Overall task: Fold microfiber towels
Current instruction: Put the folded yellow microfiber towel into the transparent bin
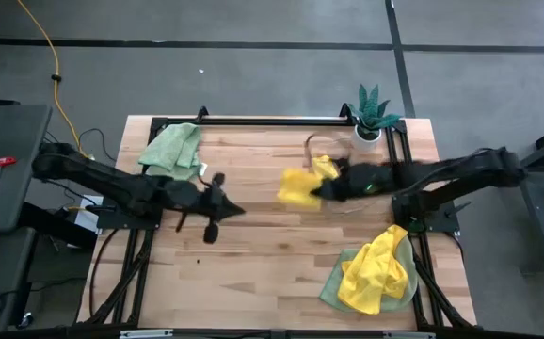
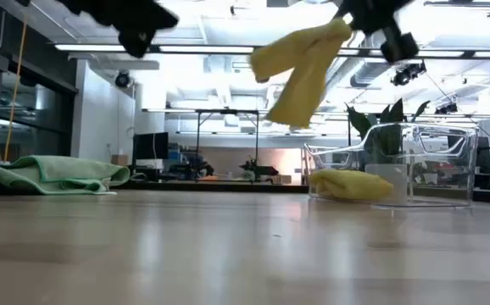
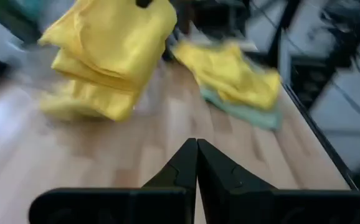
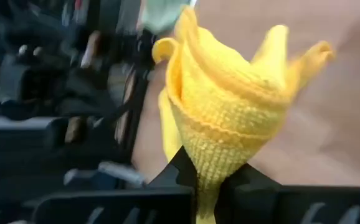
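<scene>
Yellow towel (image 1: 300,185) hangs over the desk (image 1: 253,273), bunched and pinched in the right gripper's (image 4: 206,180) jaws above the middle, just beside a clear bin (image 2: 398,165). This looks like the pick-up step. Next it must be laid flat on bare wood. The left gripper (image 3: 197,163) waits nearby, jaws pressed together. Other towels (image 1: 376,271) lie heaped at the near corner, a green one (image 1: 171,149) far left.

Two matte black jointed arms; tapered black fingers (image 3: 195,168).
</scene>
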